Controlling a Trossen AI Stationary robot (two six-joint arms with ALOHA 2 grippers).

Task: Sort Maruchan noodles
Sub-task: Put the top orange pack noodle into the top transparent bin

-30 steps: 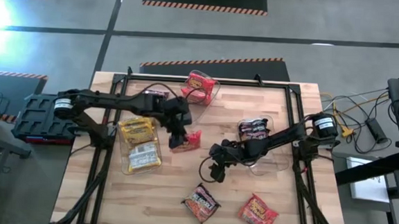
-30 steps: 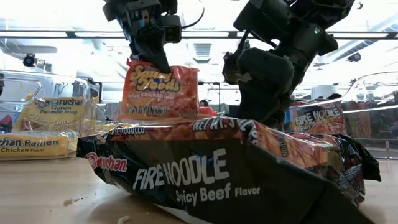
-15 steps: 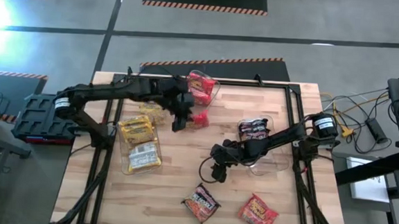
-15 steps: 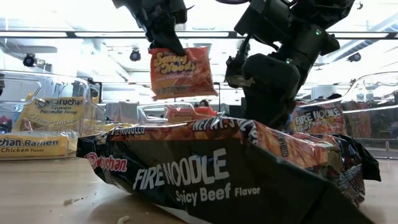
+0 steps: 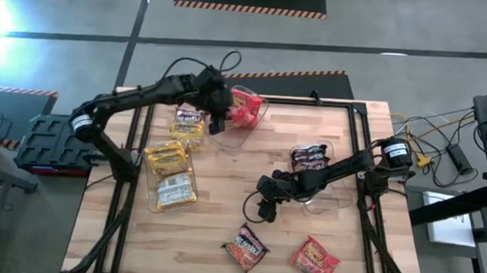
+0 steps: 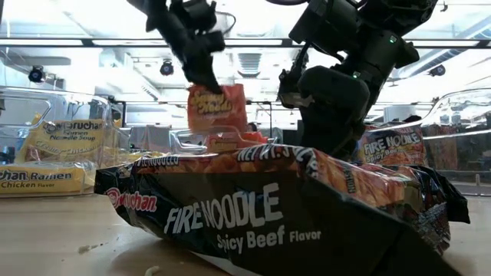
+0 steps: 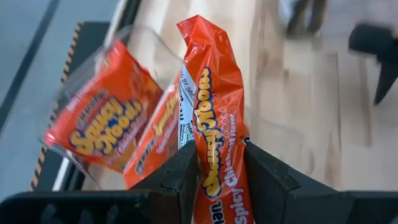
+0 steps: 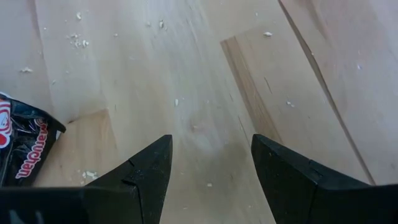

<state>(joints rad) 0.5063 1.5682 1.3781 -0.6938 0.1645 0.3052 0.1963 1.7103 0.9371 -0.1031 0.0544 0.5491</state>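
- The table (image 5: 221, 228) is made of pale butcher-block wood strips, flecked with crumbs in the right wrist view.
- Clear, hard-walled plastic bins are set on it: a left bin (image 5: 171, 179) filled with flat yellow packets (image 5: 167, 156), a far bin (image 5: 253, 120) holding red packets (image 5: 247, 103), and a right bin (image 5: 329, 188) holding a dark packet (image 5: 311, 157).
- A crinkly red packet (image 7: 214, 143) is pinched by the left gripper (image 7: 221, 171) above the far bin, hung with its long axis roughly level.
- The right gripper (image 8: 211, 162) is held low over bare wood near the table's middle, fingers spread and empty.
- Two loose packets, one dark (image 5: 246, 244) and one red (image 5: 315, 258), are laid flat by the near edge.
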